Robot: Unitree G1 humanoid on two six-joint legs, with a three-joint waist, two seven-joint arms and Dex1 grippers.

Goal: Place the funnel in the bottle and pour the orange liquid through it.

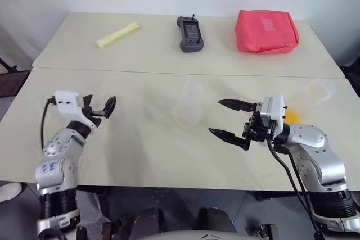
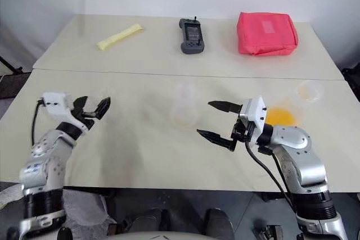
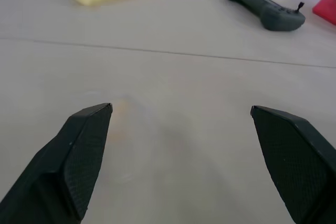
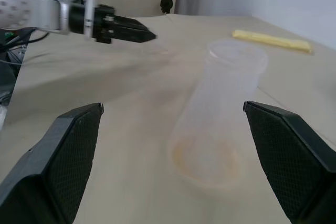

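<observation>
**Clear bottle (image 1: 188, 105), mid-table, ungripped, a faint orange tint at its base**
Right gripper (image 1: 216, 117) near the bottle, jaws wide apart and empty; left gripper (image 1: 101, 105) likewise. A pool of orange liquid (image 2: 279, 117) sits behind the right wrist. Funnel's place cannot be told. Hazard: a finger nudging the bottle's wall would likely tip it.

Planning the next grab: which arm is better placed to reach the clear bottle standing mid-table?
Right. The right gripper is open and points at the bottle, which sits between its fingers in the right wrist view. The left gripper, also open, hangs farther off.
</observation>
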